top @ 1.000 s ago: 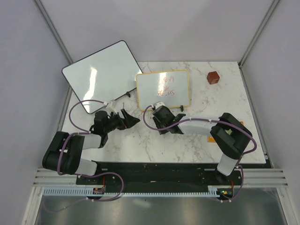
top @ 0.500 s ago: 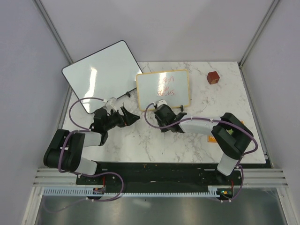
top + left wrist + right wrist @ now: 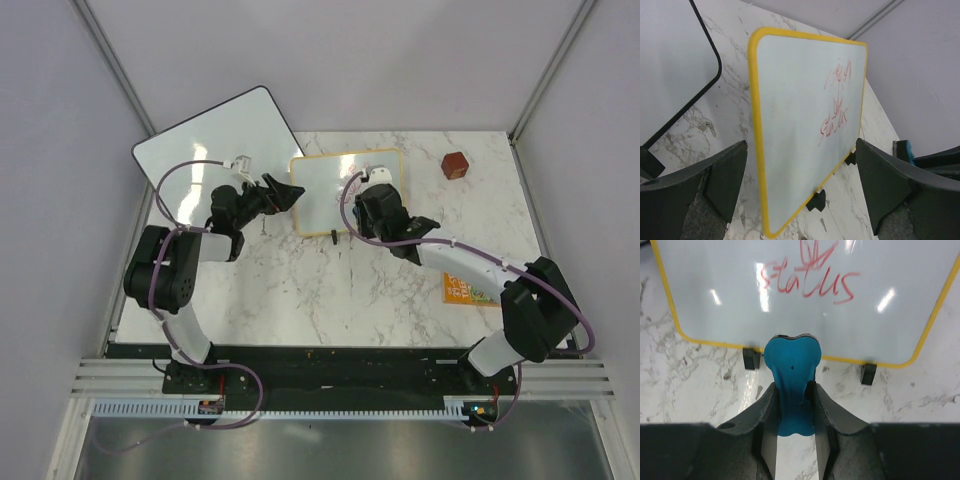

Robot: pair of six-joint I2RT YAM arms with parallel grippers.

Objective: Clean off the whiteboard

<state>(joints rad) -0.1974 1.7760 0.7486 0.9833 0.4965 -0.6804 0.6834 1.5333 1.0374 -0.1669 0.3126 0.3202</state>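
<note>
**A:** Where does the whiteboard (image 3: 320, 190) lie from the wiping tool?

**B:** Straight ahead. It sits mid-counter towards the far edge, its long axis running left to right. The right tool (image 3: 790, 396) is clamped on a blue eraser (image 3: 790, 357), whose tip overlaps the board's near frame between the two black feet (image 3: 751, 359). The red writing (image 3: 810, 282) lies just beyond, so the wipe probably calls for a push forward and up onto the surface.

**A:** And the other arm?

**B:** The left tool (image 3: 287, 192) hangs at the board's left short edge, jaws spread wide and holding nothing. From its own camera the board sits between the fingers, but contact can't be made out. It looks placed to brace the frame.

**A:** Anything in the way?

**B:** No. The larger black-edged board (image 3: 210, 155) lies to the left. The red block (image 3: 455, 165) stands well apart on the right, and an orange card (image 3: 462, 290) lies under the right arm. The risk, likely, is the board sliding on the marble counter (image 3: 300, 290).
</note>
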